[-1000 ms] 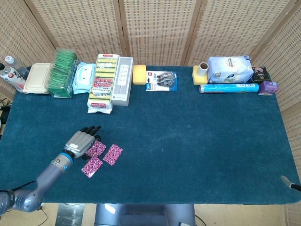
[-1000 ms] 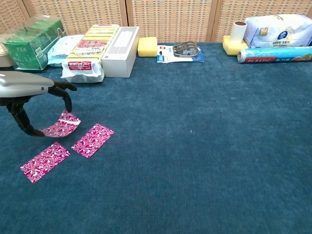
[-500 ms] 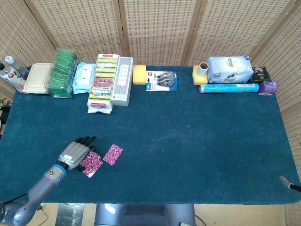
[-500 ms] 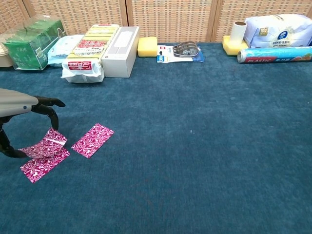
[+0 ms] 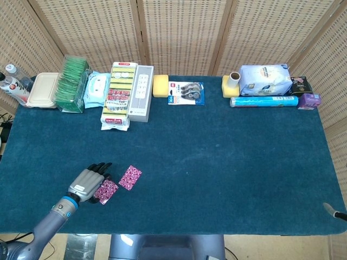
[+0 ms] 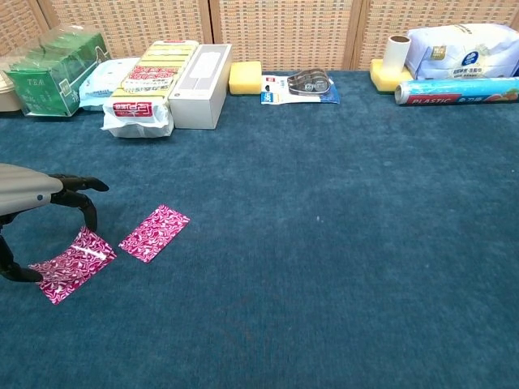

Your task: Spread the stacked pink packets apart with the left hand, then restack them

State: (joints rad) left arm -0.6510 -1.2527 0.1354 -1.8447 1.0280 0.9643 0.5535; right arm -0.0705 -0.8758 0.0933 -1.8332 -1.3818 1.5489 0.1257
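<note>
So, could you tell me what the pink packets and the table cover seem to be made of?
The pink packets look like thin glossy foil or plastic film: the one under the left hand shows a bright glint. The table cover looks like matte teal carpet or felt, with a fuzzy, napped surface.

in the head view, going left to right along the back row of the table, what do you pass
white lunch box → green tea packets → wet wipes pack → sponge pack → white box → yellow sponge → tape pack → blue plastic wrap roll → purple box

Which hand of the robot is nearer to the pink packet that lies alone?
The left hand. It sits just left of the lone pink packet, over the other packets. The right hand is barely in view, only a tip at the table's far right edge.
</note>
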